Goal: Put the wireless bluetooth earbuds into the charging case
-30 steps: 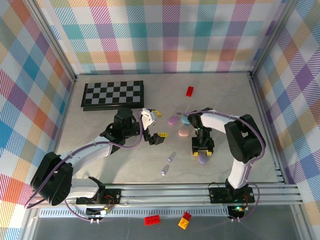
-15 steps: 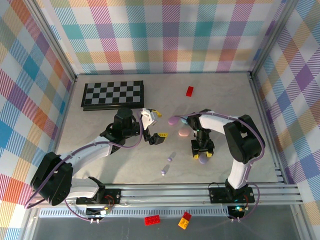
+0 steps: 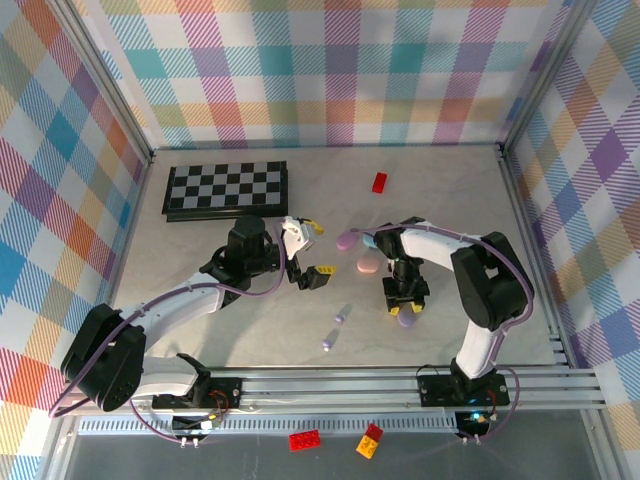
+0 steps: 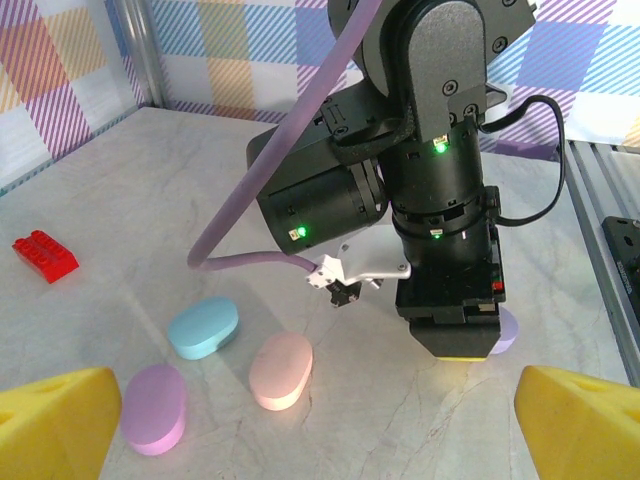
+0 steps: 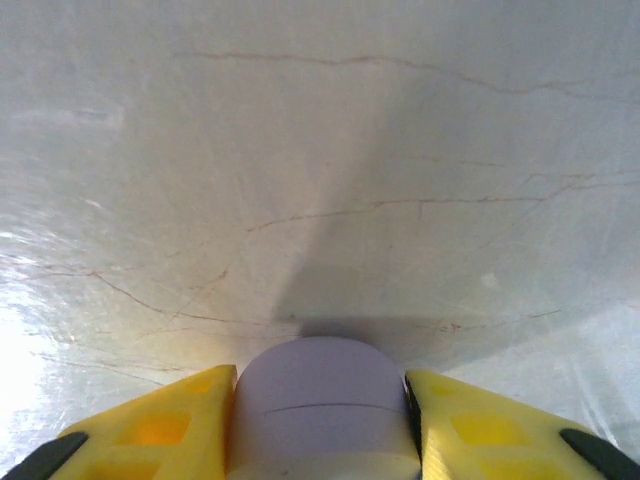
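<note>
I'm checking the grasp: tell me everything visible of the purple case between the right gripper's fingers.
The purple case is a small lavender shell of smooth, matte-looking plastic, rounded in outline, with a thin seam across it; it appears closed. It rests on the pale marble-look table, casting a shadow ahead. The right gripper straddles it, and its yellow fingers sit flush against both sides with no gap visible. Nothing else touches it.
</note>
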`<move>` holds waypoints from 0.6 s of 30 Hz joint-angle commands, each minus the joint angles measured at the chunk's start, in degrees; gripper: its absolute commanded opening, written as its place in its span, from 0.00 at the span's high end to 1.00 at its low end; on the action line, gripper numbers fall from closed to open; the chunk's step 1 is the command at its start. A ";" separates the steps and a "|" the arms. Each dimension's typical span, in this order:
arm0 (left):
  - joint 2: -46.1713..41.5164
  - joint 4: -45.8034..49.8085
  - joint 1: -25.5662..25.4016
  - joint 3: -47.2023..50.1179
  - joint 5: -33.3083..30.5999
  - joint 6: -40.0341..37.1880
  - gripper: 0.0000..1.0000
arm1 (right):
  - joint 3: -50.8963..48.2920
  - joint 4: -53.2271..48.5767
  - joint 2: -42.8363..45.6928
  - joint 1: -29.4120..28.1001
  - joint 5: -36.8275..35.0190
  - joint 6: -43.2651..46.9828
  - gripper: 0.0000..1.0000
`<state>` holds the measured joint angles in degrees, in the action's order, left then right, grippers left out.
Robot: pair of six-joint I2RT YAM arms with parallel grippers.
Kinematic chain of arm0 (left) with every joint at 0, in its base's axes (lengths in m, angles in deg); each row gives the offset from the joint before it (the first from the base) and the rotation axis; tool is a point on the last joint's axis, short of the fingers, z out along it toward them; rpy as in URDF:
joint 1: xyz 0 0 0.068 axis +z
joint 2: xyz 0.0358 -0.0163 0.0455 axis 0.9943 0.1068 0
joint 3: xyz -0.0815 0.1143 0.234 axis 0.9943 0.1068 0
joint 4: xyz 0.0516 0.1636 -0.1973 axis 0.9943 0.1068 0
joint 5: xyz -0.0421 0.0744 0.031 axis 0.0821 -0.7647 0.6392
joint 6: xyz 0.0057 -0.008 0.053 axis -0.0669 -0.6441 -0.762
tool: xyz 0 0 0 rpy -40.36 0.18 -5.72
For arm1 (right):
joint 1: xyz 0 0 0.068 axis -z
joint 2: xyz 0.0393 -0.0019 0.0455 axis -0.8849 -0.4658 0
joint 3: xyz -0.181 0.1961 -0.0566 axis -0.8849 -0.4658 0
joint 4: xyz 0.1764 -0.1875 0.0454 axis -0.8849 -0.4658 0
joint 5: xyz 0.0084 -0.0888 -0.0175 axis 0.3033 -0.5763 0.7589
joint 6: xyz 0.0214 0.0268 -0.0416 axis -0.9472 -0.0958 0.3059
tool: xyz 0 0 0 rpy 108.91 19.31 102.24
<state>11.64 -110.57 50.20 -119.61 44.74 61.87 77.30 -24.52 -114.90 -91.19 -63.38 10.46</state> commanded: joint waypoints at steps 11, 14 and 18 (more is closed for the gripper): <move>1.06 -11.49 -4.14 0.96 -10.64 8.01 0.00 | -1.60 15.00 14.85 4.09 12.09 -8.98 0.69; 2.07 -17.69 -7.15 2.96 -16.40 11.53 0.00 | -1.74 19.59 19.20 5.38 14.41 -12.37 0.69; 6.24 -25.28 -9.74 3.84 -20.79 19.23 0.00 | -3.72 27.59 25.36 8.29 19.80 -17.92 0.70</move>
<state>15.31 -127.32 42.07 -116.86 29.42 74.09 74.92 -4.53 -93.11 -84.35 -49.69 -1.67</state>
